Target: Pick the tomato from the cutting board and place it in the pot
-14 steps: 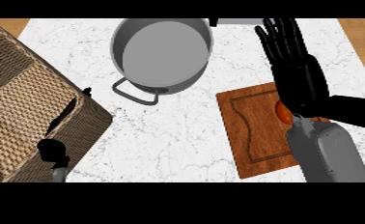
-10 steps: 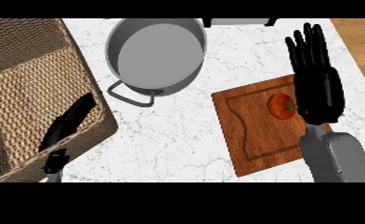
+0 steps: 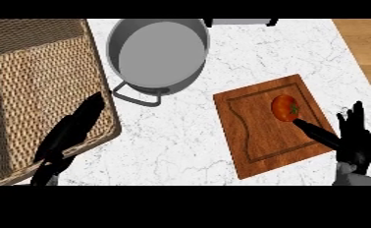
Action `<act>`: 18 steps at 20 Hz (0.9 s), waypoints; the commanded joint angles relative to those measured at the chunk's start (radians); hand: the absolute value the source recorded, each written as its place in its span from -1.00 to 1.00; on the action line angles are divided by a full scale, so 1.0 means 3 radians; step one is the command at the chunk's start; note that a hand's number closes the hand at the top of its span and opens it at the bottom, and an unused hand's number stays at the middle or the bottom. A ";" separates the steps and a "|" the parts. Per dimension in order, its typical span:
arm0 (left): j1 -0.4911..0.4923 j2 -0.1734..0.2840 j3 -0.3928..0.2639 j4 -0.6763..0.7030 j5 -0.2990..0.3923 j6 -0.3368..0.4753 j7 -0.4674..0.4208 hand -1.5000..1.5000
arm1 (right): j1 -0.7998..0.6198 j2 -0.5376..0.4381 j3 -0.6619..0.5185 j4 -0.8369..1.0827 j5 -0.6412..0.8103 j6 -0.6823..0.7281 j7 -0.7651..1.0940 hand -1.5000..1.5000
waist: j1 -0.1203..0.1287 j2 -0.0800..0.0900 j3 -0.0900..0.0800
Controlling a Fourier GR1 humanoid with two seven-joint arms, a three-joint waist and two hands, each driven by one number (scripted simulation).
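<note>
From the head view, looking down on the white counter [image 3: 181, 138], I see one tomato [image 3: 285, 108] lying on the one wooden cutting board [image 3: 261, 133], in its upper right part, inside the carved groove. It is not yet picked up.

The right hand [image 3: 354, 138] comes in at the lower right edge. Its fingers are spread and rather straight, and one long finger [image 3: 316, 131] points toward the tomato, its tip just beside the fruit; I cannot tell if it touches. I think the hand is placed so because it is drawing back from the tomato, toward the lower right.

The left hand [image 3: 69, 131] shows at the lower left, over the edge of the one woven basket [image 3: 43, 79]. Its fingers are straight and pressed together, holding nothing; it seems caught on the basket, shifting it.

There is one grey pot [image 3: 158, 55], with nothing inside, standing between the basket and the board. One handle of it points toward the robot. The pot is near the board, probably so the carry is short.
</note>
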State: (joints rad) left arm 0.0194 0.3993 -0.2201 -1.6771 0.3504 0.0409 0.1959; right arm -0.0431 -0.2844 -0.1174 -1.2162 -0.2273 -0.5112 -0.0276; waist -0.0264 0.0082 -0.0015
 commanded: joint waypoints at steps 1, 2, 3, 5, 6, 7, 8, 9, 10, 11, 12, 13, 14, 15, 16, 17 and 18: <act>0.0015 -0.0312 -0.0227 -0.0061 0.0109 0.0026 0.0122 0.00 | 0.0153 -0.0091 0.0184 0.0135 0.0361 -0.0374 0.0422 -1.00 | 0.0075 -0.0023 -0.0001; -0.0088 -0.0370 -0.0189 0.0150 0.0107 -0.0042 0.0071 0.00 | 0.0128 -0.0365 0.0215 -0.0023 0.0412 -0.0296 0.0752 -1.00 | 0.0036 -0.0021 -0.0008; 0.0021 -0.0258 -0.0075 0.0026 0.0204 -0.0188 0.0124 0.00 | 0.0203 -0.0284 0.0395 -0.0233 0.0526 -0.0397 0.0941 -1.00 | 0.0062 -0.0033 -0.0008; -0.0017 -0.0533 -0.0222 0.0030 -0.0049 0.0025 0.0143 0.00 | 0.0256 -0.0573 0.0384 -0.0512 0.0496 -0.0199 0.1327 -1.00 | 0.0039 -0.0038 -0.0007; 0.0050 -0.0368 -0.0016 0.0011 0.0054 -0.0184 0.0116 0.00 | 0.0461 -0.0585 0.0478 -0.0829 0.0567 -0.0275 0.1541 -1.00 | 0.0033 -0.0044 -0.0009; -0.0048 -0.0500 -0.0049 0.0079 -0.0011 -0.0110 0.0203 0.00 | 0.0402 -0.0767 0.0467 -0.1050 0.0571 -0.0228 0.1810 -1.00 | 0.0002 -0.0045 -0.0014; -0.0171 -0.0553 0.0022 0.0093 0.0012 -0.0099 0.0356 0.00 | 0.0384 -0.0866 0.0428 -0.1183 0.0494 -0.0110 0.1981 -1.00 | -0.0006 -0.0040 -0.0011; 0.0039 -0.0558 -0.0027 -0.0218 -0.0073 -0.0070 0.0424 0.00 | 0.0508 -0.1002 0.0383 -0.1334 0.0493 -0.0062 0.2135 -1.00 | 0.0022 -0.0048 -0.0008; 0.0033 -0.0509 0.0117 -0.0117 0.0005 -0.0228 0.0360 0.00 | 0.0509 -0.1137 0.0325 -0.1512 0.0374 0.0074 0.2364 -1.00 | -0.0007 -0.0047 -0.0012; -0.0024 -0.0570 0.0085 -0.0007 -0.0109 -0.0237 0.0334 0.00 | 0.0485 -0.1115 0.0417 -0.1670 0.0400 0.0043 0.2581 -1.00 | -0.0019 -0.0041 -0.0014; 0.0007 -0.0650 0.0059 -0.0191 -0.0170 -0.0125 0.0460 0.00 | 0.0544 -0.1197 0.0318 -0.1875 0.0284 0.0135 0.2683 -1.00 | -0.0001 -0.0046 -0.0007; 0.0034 -0.0572 0.0206 -0.0158 -0.0065 -0.0315 0.0407 0.00 | 0.0652 -0.1300 0.0223 -0.1981 0.0127 0.0276 0.2801 -1.00 | -0.0027 -0.0049 -0.0009; -0.0005 -0.0574 0.0301 -0.0226 0.0055 -0.0360 0.0549 0.00 | 0.0613 -0.1339 0.0137 -0.1960 -0.0022 0.0401 0.2901 -1.00 | 0.0009 -0.0041 -0.0004; -0.0072 -0.0683 0.0235 -0.0209 -0.0134 -0.0186 0.0629 0.00 | 0.0550 -0.1491 0.0109 -0.2252 -0.0084 0.0409 0.3253 -1.00 | -0.0032 -0.0049 -0.0010; -0.0057 -0.0686 0.0265 -0.0225 -0.0098 -0.0310 0.0614 0.00 | 0.0546 -0.1536 0.0033 -0.2139 -0.0114 0.0444 0.3348 -1.00 | 0.0018 -0.0037 -0.0004; -0.0027 -0.0711 0.0283 -0.0205 -0.0147 -0.0347 0.0568 0.00 | 0.0529 -0.1511 0.0097 -0.2352 -0.0097 0.0335 0.3600 -1.00 | 0.0022 -0.0039 -0.0006; 0.0050 -0.0782 0.0246 -0.0259 -0.0159 -0.0344 0.0612 0.00 | 0.0564 -0.1652 -0.0103 -0.2418 -0.0228 0.0406 0.3745 -1.00 | 0.0016 -0.0042 -0.0005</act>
State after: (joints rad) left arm 0.0367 0.1967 -0.0907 -1.7898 0.3366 -0.0290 0.4903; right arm 0.1181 -0.6993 -0.0825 -1.8266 -0.2261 -0.4201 0.8951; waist -0.0170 -0.0128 0.0004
